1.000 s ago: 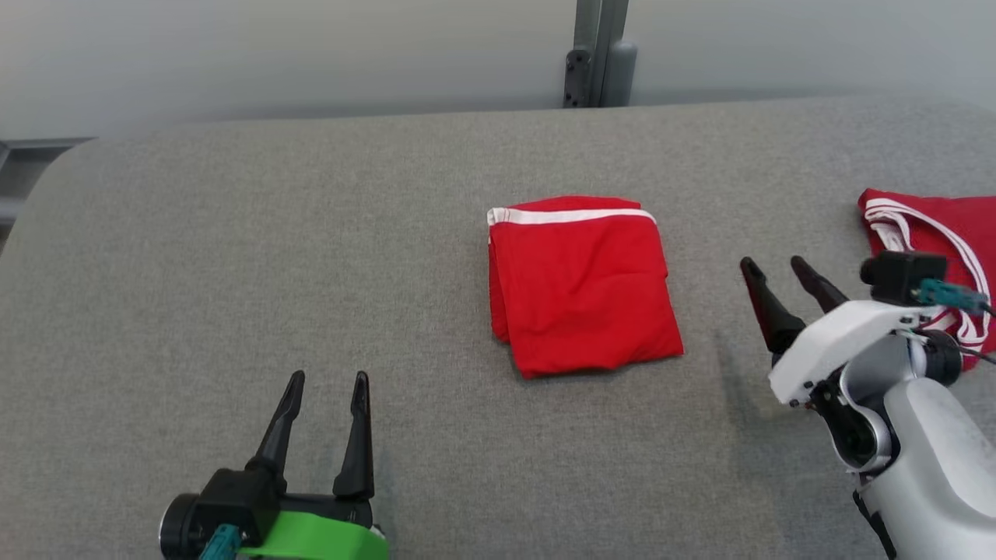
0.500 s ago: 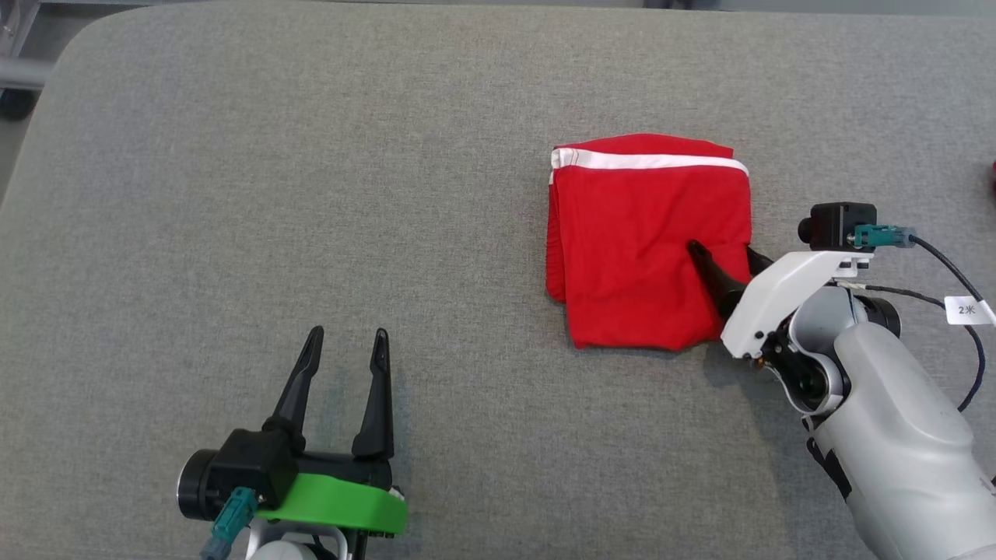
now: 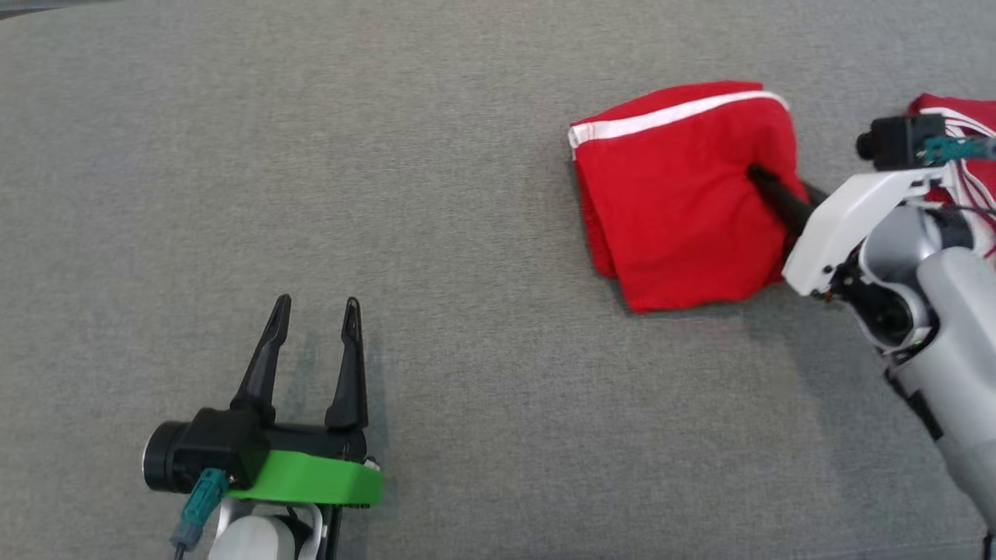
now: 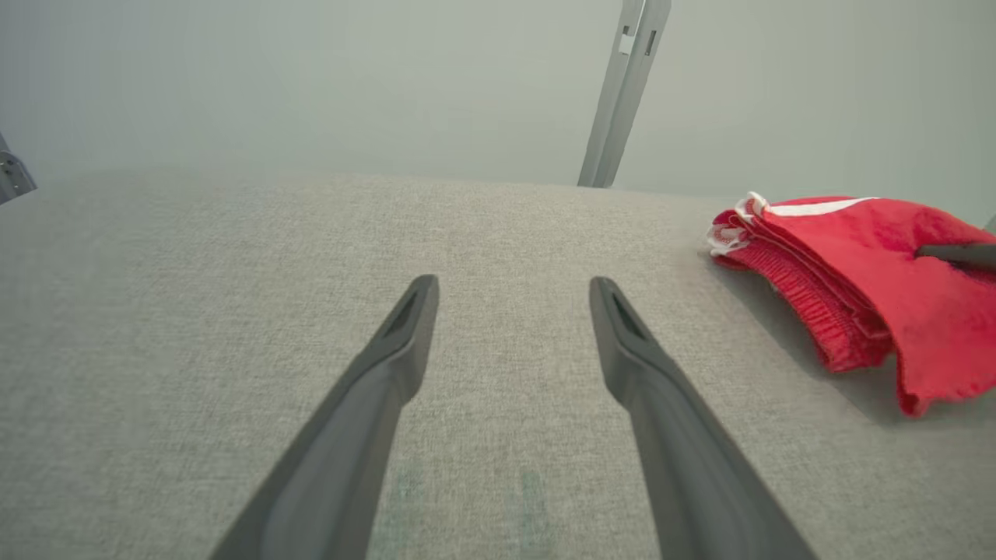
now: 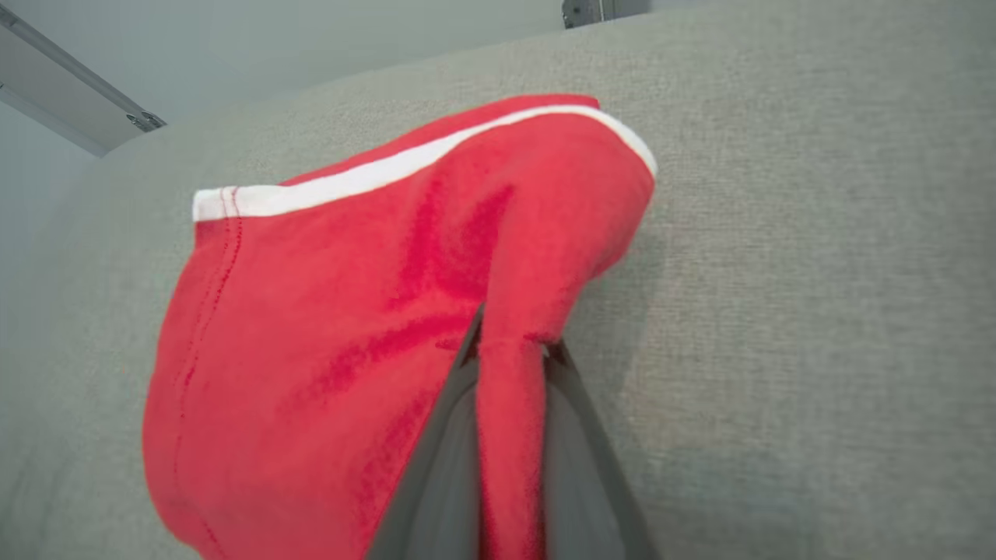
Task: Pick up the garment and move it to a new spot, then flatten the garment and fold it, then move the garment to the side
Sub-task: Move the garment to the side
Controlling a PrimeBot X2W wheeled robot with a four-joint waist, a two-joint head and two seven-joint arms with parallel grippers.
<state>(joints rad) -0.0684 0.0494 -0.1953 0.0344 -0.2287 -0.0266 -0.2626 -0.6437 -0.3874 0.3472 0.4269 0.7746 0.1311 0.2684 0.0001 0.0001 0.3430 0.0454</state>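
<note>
A folded red garment point(image 3: 677, 202) with a white band along its far edge rests on the grey table at the upper right. My right gripper point(image 3: 766, 187) is shut on its right edge, and the cloth bunches up around the fingers. In the right wrist view the red garment point(image 5: 350, 311) fills the centre, with a pinched fold of it held between my right gripper point(image 5: 510, 346). My left gripper point(image 3: 315, 307) stands open at the lower left, far from the cloth, with nothing between its fingers point(image 4: 405, 327). The garment point(image 4: 871, 264) lies at the right in the left wrist view.
A second red garment with white stripes point(image 3: 961, 117) lies at the far right edge behind my right wrist. The grey fabric table point(image 3: 389, 155) stretches wide to the left and front. A metal post point(image 4: 622, 93) stands beyond the far edge.
My right gripper has reached the folded garment and shut on its right edge, dragging it rightward. The head camera has tilted down and shifted. The left gripper has moved a little.
</note>
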